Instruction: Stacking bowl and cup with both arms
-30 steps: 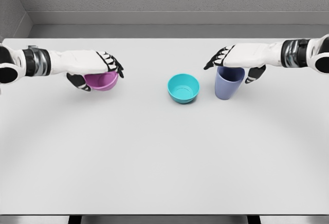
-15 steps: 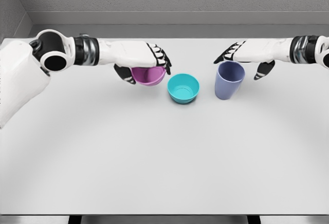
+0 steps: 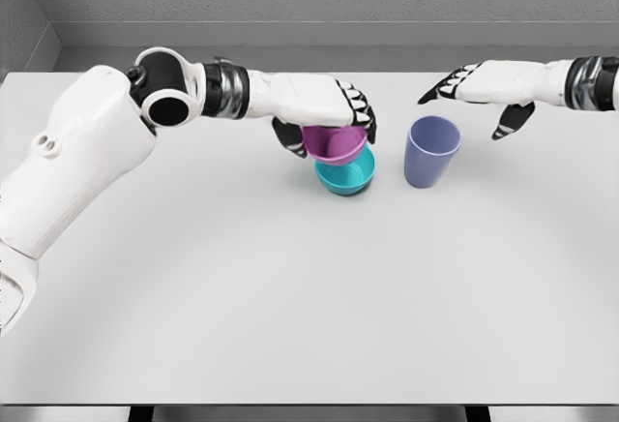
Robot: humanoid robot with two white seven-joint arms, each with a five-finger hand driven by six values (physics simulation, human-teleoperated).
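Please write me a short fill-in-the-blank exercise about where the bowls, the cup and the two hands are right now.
The left hand holds the ____ bowl.
That bowl sits directly above the ____ bowl.
The right hand hovers open, holding ____.
The blue cup stands upright on the ____.

Missing words: purple; teal; nothing; table

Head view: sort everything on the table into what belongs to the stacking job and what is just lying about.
Part of the job:
- purple bowl, held by the left hand above the teal bowl
- blue cup, standing upright, with the right hand open above it, not touching

Lying about:
- nothing; only the white table itself
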